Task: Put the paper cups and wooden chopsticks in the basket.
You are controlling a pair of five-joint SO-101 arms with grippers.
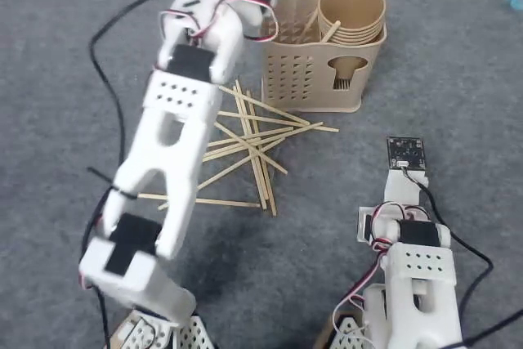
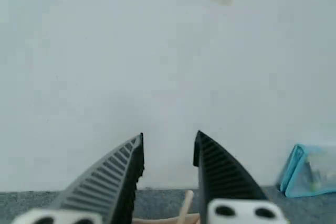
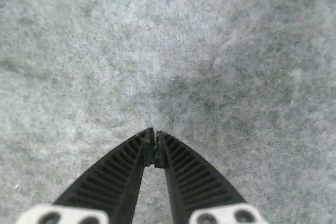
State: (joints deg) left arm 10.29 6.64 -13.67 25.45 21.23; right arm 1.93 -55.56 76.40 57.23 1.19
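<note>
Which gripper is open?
The left gripper: there is a clear gap between its fingertips, and it faces the wall. The right gripper has its tips touching, over the mat.

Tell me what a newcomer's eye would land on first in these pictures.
First the wooden chopsticks, strewn crisscross over the grey mat mid-table, just in front of the basket. Next the paper cups, stacked inside the basket's right compartment. Then the left arm, stretched long across the table toward the basket, with the left gripper open.
</note>
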